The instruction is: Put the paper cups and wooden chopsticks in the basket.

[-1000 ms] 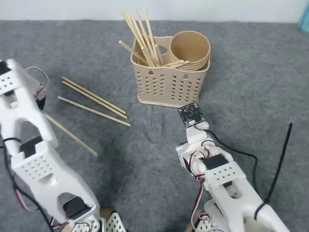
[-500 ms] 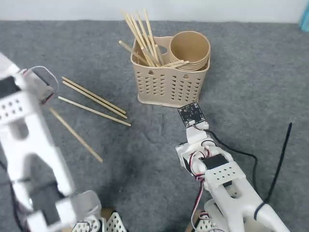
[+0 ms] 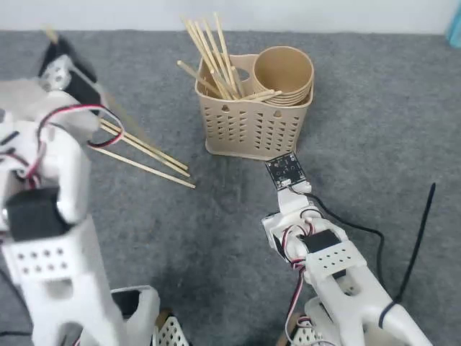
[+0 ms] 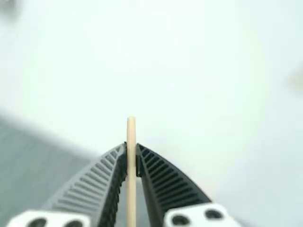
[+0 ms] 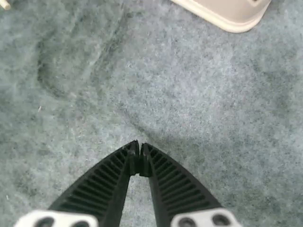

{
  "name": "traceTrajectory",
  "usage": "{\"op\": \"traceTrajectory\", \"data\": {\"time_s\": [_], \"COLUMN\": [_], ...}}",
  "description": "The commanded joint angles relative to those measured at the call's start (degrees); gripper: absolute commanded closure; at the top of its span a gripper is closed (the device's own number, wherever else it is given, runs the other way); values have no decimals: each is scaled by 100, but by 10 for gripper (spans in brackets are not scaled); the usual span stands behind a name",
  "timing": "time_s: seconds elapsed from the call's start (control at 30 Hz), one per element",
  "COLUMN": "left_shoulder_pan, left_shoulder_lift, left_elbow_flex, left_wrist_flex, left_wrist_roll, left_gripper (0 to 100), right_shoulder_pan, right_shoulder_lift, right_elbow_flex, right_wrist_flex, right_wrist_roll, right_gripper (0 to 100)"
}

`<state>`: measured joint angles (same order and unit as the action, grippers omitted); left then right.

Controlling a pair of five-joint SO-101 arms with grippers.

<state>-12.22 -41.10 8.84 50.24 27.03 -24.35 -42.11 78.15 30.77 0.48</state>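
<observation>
The beige perforated basket (image 3: 253, 128) stands at the back centre of the mat. It holds a stack of paper cups (image 3: 283, 72) and several wooden chopsticks (image 3: 209, 54) leaning upright. My left gripper (image 4: 131, 147) is raised at the far left (image 3: 63, 63), shut on one wooden chopstick (image 4: 131, 135) that sticks out past its tips. Three loose chopsticks (image 3: 144, 167) lie on the mat left of the basket. My right gripper (image 5: 140, 147) is shut and holds nothing, low over the mat just in front of the basket, whose corner (image 5: 227, 12) shows.
A grey felt mat (image 3: 216, 231) covers the table. The right arm's camera board (image 3: 286, 171) sits close to the basket's front wall. A black cable (image 3: 421, 238) rises at the right. A chopstick end (image 5: 4, 4) pokes in at the picture's corner.
My left arm has lifted the nearest chopstick off the mat and swung up and toward the back. The right arm has stayed still.
</observation>
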Motion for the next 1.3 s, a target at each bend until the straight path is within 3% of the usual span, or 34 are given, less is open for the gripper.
{"op": "traceTrajectory", "data": {"time_s": [0.0, 0.17, 0.27, 0.4, 0.73, 0.9, 1.07, 1.27], "left_shoulder_pan": [633, 1398, 1767, 2004, 2075, 2110, 2110, 2119], "left_shoulder_lift": [-369, -149, 352, 1160, 2303, 2497, 2497, 2277], "left_elbow_flex": [4, 13, -136, -690, -1042, -514, 549, 1226], "left_wrist_flex": [-1266, -3147, -3842, -3552, -3569, -3613, -4642, -4835], "left_wrist_roll": [-70, -114, -677, -1319, -1354, -1389, -1389, -1354], "left_gripper": [988, 988, 988, 988, 988, 988, 988, 988], "right_shoulder_pan": [40, 40, 48, 48, 48, 48, 48, 48], "right_shoulder_lift": [-40, -40, -40, -40, -40, -40, -40, -40], "right_elbow_flex": [-53, -53, -53, -53, -70, -70, -70, -70], "right_wrist_flex": [-119, -127, -127, -127, -154, -154, -154, -154], "right_wrist_roll": [79, 79, 79, 79, 79, 88, 88, 97], "right_gripper": [991, 991, 991, 991, 991, 991, 991, 991]}}
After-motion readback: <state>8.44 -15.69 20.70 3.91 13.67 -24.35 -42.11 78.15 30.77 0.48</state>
